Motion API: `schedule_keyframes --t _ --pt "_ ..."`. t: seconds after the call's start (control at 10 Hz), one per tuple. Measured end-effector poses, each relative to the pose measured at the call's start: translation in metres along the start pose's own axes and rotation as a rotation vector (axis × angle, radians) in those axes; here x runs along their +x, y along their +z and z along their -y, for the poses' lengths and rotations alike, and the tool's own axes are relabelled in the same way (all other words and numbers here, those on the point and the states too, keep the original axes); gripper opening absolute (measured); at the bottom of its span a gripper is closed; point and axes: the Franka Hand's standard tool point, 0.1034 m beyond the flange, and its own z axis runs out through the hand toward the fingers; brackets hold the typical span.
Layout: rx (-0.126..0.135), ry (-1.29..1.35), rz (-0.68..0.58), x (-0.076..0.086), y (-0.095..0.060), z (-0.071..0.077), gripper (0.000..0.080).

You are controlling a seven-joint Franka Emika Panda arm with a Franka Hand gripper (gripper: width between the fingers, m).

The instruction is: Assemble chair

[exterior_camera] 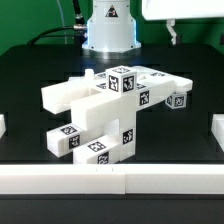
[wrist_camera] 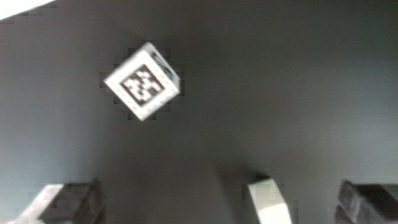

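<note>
The chair parts (exterior_camera: 105,105) lie in a joined cluster of glossy white tagged blocks at the middle of the black table. A long bar (exterior_camera: 72,93) sticks out to the exterior view's left, and tagged blocks (exterior_camera: 95,145) stand at the front. A small tagged piece (exterior_camera: 177,100) sits at the cluster's right end. In the wrist view, my gripper (wrist_camera: 217,205) is open and empty, high above the dark table, with its fingers (wrist_camera: 63,203) wide apart. A small white tagged block (wrist_camera: 143,80) lies well off from the fingers. A white sliver (wrist_camera: 263,198) shows between them, apart from both.
The robot base (exterior_camera: 108,30) stands behind the cluster. White border rails run along the table's front (exterior_camera: 110,180), left (exterior_camera: 3,125) and right (exterior_camera: 214,130). Part of the arm's hand (exterior_camera: 178,12) hangs at the upper right of the exterior view.
</note>
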Motion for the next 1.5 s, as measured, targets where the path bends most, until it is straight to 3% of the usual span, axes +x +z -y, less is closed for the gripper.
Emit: schedule_keyframes --t 0.4,0.5,0.8,1.2,1.3,1.5 --pt "0.0 -0.019 -0.002 0.002 0.0 0.0 0.0649" --pt "-0.012 -0.121 -0.004 0.003 0.01 -0.01 0.0649" --pt "-0.053 -0.124 -0.013 -0.005 0.042 -0.018 0.0649" --pt "-0.061 -0.131 -0.011 -0.005 0.047 -0.019 0.0649" --pt "-0.06 -0.173 -0.021 -0.004 0.049 -0.027 0.0649" --pt "-0.089 -0.186 -0.027 -0.008 0.07 -0.034 0.0649"
